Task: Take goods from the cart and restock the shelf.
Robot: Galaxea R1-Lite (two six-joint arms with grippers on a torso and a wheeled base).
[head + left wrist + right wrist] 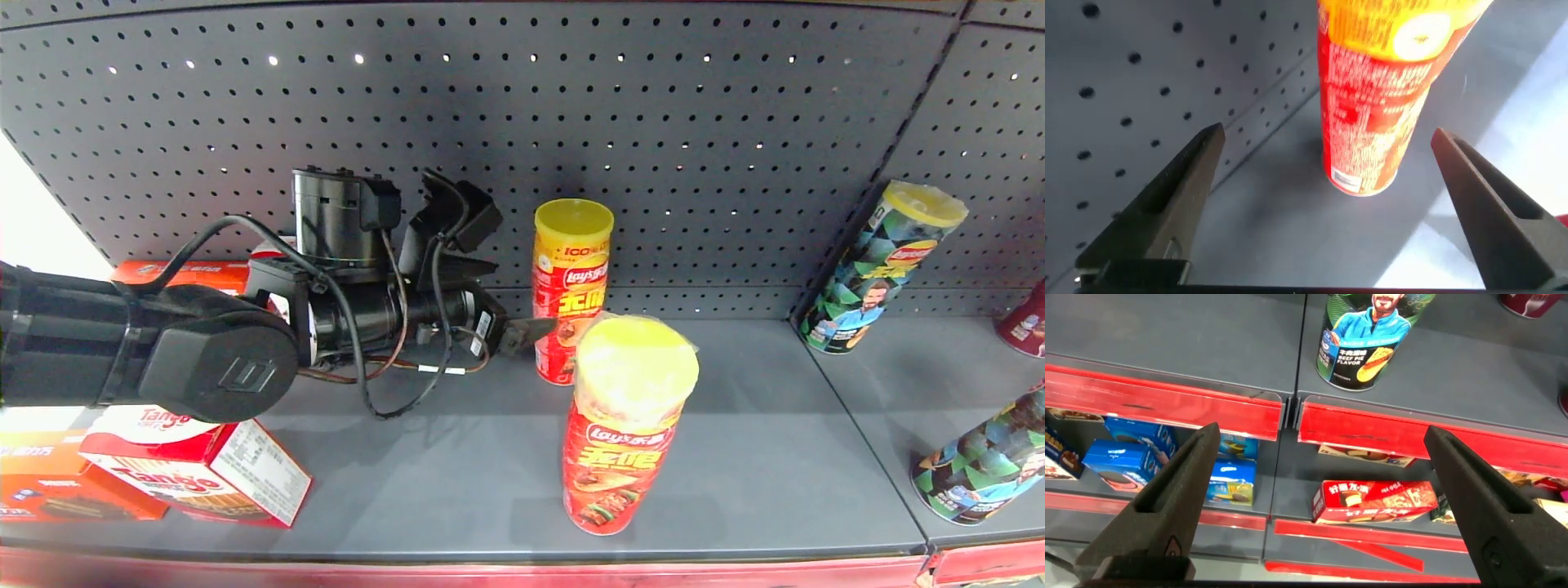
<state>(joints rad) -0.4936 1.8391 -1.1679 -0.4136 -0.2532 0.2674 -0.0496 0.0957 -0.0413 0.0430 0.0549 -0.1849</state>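
Left end effector [1327,137] sits wide open beside the rear chip can [571,286] (nothing gripped) on the shelf [759,457]; right end effector [1323,433] gapes too, empty.

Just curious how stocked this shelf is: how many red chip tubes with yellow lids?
2. The back tube stands before the left gripper; the front tube stands near the shelf edge. Others may hide behind the arm.

Maroon can [1024,321] cut by right edge; orange box [180,274] mostly hidden.
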